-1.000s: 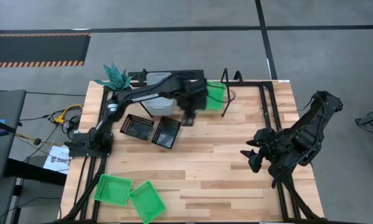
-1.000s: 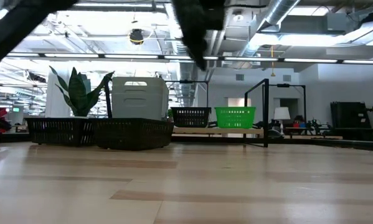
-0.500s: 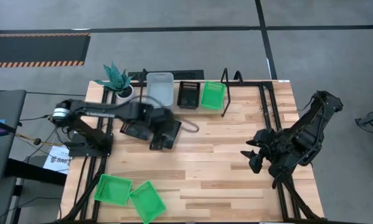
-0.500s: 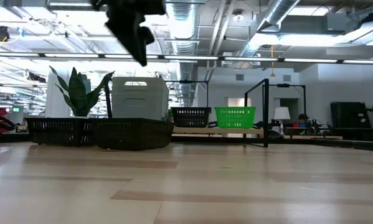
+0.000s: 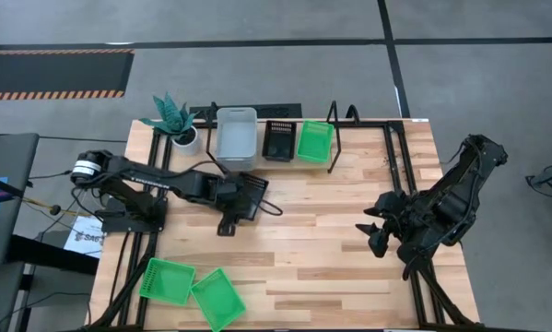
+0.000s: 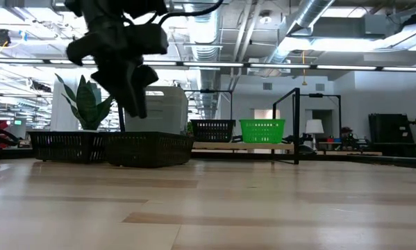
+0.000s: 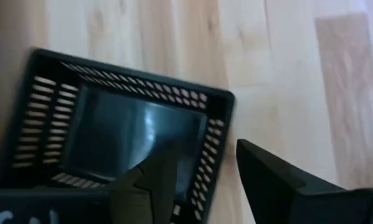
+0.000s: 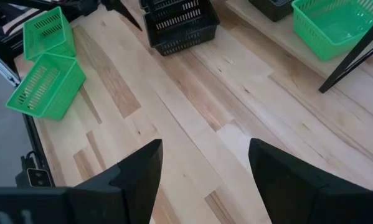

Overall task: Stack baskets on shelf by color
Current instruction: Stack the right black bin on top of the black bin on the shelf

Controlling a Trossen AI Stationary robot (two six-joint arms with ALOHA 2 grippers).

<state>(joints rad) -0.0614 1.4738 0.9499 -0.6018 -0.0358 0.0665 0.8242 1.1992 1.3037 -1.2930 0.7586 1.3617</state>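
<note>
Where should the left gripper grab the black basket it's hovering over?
Take the black basket by its short end wall, coming straight down. The basket sits upright with its mouth open, and the left gripper already hangs open with one finger inside that wall and one outside, so the thin meshed rim fits between them.

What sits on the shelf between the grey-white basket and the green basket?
In the high view, a single black basket sits on the shelf between the grey-white basket and the green basket.
</note>
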